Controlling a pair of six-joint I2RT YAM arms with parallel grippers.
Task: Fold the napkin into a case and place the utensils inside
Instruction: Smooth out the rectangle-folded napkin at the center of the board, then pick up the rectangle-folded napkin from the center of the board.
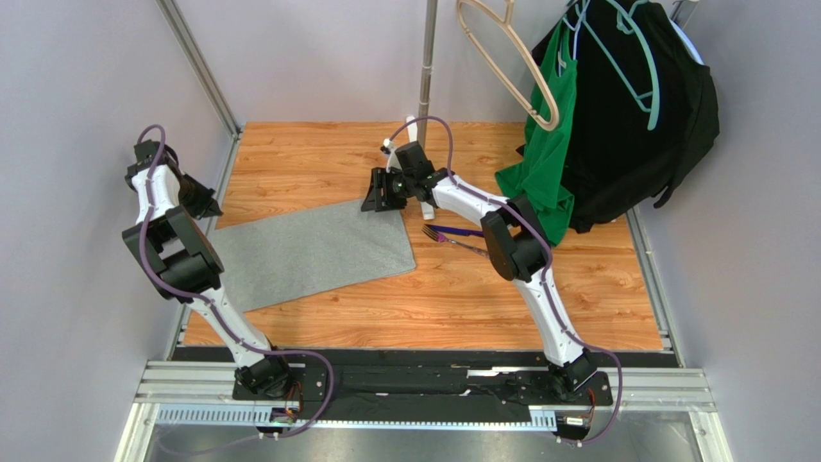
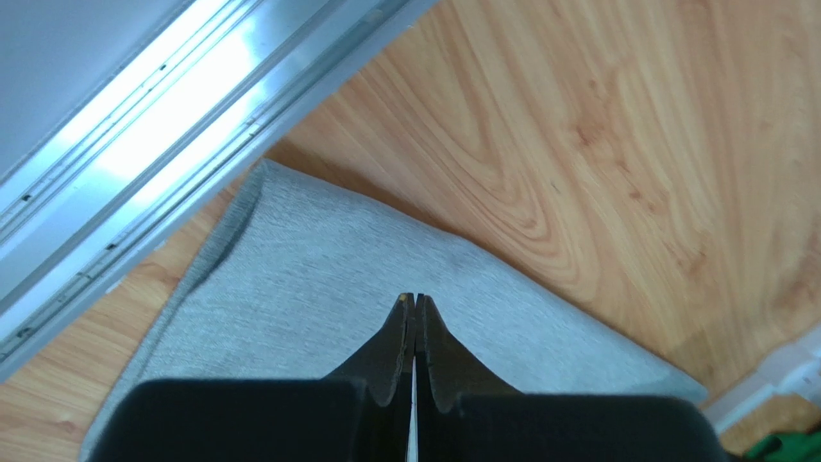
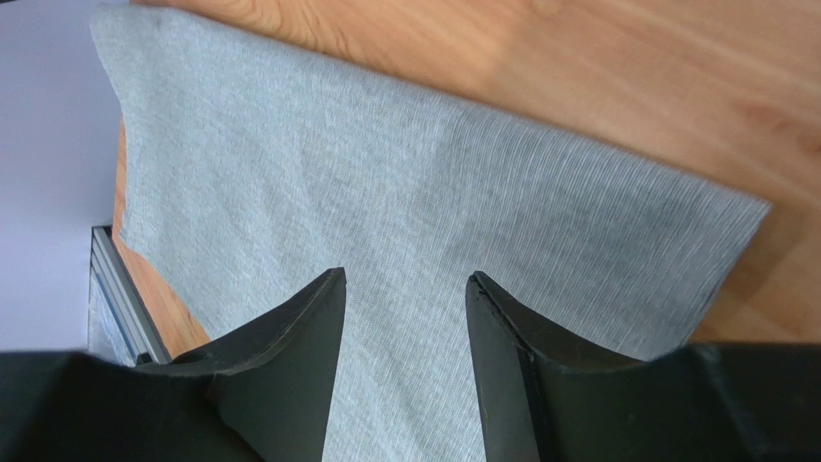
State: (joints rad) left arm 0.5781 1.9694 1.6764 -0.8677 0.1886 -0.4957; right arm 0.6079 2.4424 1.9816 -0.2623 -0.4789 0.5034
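A wood-grain tabletop (image 1: 463, 298) is shown enclosed by plain grey walls, with an aluminium rail (image 1: 424, 385) along the bottom of the frame where both arms are mounted. At the upper right, a green garment (image 1: 544, 164) and a black garment (image 1: 636, 125) are hung beside a metal pole (image 1: 427, 58).

The napkin (image 1: 318, 250), a heather-grey cloth, is laid flat at the left centre of the table, its left end reaching the table's edge. The utensils (image 1: 458, 232) are seen just right of it, apart from the cloth, partly hidden behind the right arm.

The left gripper (image 1: 202, 197) is held over the napkin's upper left corner; in its wrist view the gripper (image 2: 414, 303) is clenched tight, with nothing visible between its tips. The right gripper (image 1: 384, 192) is positioned at the napkin's upper right corner; its fingers (image 3: 299, 337) are spread apart above the cloth (image 3: 385, 173), grasping nothing. Whether they touch the fabric cannot be told.
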